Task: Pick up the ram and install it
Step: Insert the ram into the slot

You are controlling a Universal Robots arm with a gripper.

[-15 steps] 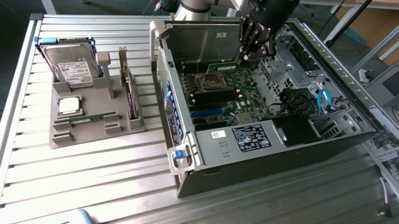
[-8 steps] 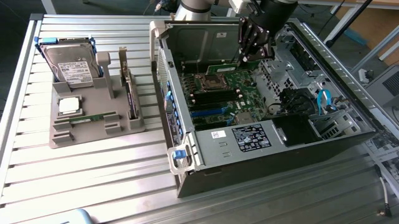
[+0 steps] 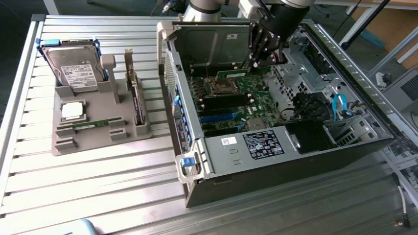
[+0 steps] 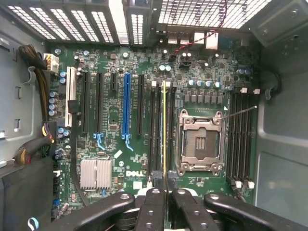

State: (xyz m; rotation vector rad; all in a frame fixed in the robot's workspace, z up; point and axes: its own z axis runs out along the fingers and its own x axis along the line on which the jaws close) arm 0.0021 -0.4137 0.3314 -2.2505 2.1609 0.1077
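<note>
On the exterior view's left, a grey tray [image 3: 98, 139] held a spare memory stick [image 3: 97, 123]. To its right, inside the open computer case [image 3: 274, 166], the gripper [image 3: 265, 56] grasped the ram [image 3: 230, 74] edge-on, in line with the memory slots [image 4: 157, 130] beside the processor socket [image 4: 199, 142].

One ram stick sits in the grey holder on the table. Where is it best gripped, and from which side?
Grip the ram stick at the middle of its long upper edge, coming down from above: it seems to stand on edge, and blocks of the grey holder flank both ends.
</note>
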